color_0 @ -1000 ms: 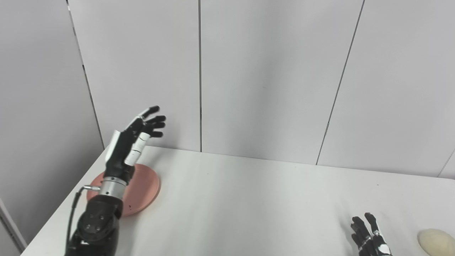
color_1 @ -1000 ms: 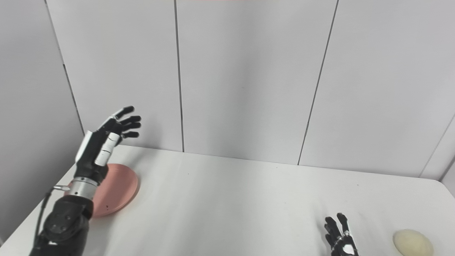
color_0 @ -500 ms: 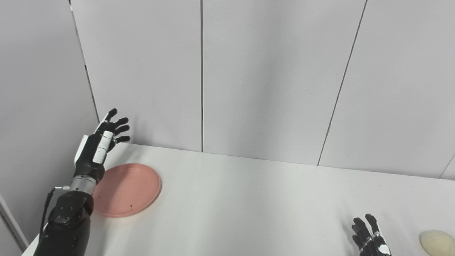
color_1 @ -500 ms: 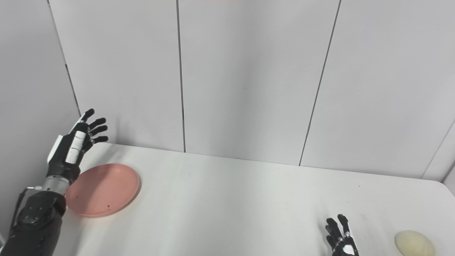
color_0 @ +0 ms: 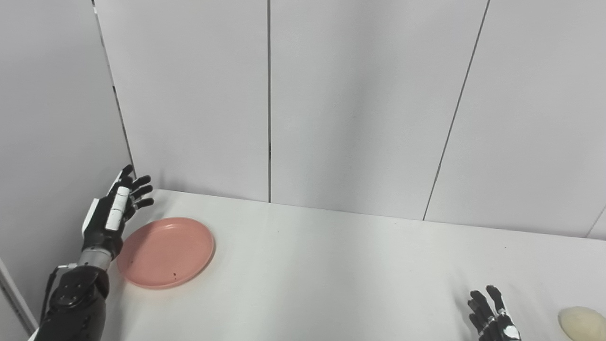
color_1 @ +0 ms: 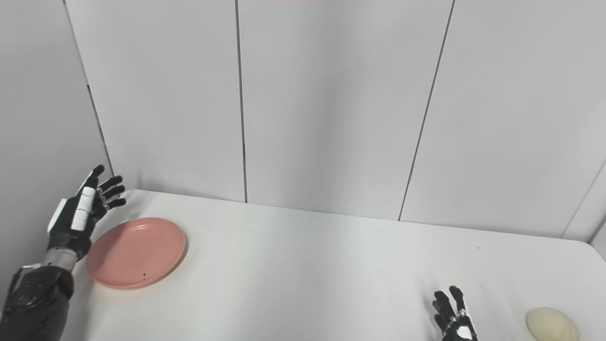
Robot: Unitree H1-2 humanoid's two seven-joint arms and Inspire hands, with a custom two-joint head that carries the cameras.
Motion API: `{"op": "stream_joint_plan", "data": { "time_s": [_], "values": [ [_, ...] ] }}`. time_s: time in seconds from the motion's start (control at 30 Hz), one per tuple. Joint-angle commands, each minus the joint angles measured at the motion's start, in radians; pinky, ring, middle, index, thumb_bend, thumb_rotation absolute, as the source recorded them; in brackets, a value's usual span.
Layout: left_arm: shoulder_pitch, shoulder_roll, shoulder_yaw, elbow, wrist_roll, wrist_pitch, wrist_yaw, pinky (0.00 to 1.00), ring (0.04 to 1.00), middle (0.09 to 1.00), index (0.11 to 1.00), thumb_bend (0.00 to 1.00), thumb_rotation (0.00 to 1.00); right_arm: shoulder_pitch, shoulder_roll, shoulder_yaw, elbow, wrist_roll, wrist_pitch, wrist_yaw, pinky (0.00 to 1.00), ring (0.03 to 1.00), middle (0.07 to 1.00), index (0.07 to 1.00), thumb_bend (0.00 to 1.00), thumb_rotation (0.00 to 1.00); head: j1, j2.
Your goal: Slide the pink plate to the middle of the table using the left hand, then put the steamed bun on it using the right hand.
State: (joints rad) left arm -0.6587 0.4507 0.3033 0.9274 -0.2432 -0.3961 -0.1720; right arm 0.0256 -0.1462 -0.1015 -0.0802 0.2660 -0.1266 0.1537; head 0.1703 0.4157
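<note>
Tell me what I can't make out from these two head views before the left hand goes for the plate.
- Right hand: cut off by the bottom edge in both views; the open, empty fingers show, but the palm can't be fully seen.
- Steamed bun: clipped by the right edge in the left eye view.
- Left hand and pink plate: contact can't be told.
- Dark specks on the plate: too small to identify.

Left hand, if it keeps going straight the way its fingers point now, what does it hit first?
Probably the wall panel behind the table; the left hand points up and back, passing beside the pink plate. Depth is uncertain.
</note>
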Motion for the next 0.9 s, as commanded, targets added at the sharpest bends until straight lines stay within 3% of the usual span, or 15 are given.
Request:
{"op": "stream_joint_plan", "data": {
  "time_s": [0.0, 0.23, 0.87],
  "values": [
    [-0.075, 0.054, 0.013, 0.007, -0.019, -0.054, -0.014, 0.74, 0.827, 0.826, 0.954, 0.9, 0.9, 0.036, 0.005, -0.001, 0.018, 0.002, 0.011, 0.0, 1.0, 0.961, 0.939, 1.0, 0.68, 0.95, 0.002, 0.002],
    [-0.092, 0.074, 0.014, 0.115, -0.014, -0.07, 0.003, 0.73, 0.831, 0.811, 0.938, 0.87, 0.93, 0.039, 0.009, -0.003, 0.012, 0.005, 0.016, -0.003, 1.0, 0.959, 0.934, 0.999, 0.69, 0.94, -0.002, 0.003],
    [-0.065, 0.061, 0.015, 0.215, 0.019, -0.073, 0.028, 0.72, 0.801, 0.792, 0.941, 0.86, 0.93, 0.044, 0.006, -0.008, 0.006, 0.008, 0.016, 0.001, 1.0, 0.954, 0.929, 0.988, 0.69, 0.94, -0.003, 0.01]
  ]
}}
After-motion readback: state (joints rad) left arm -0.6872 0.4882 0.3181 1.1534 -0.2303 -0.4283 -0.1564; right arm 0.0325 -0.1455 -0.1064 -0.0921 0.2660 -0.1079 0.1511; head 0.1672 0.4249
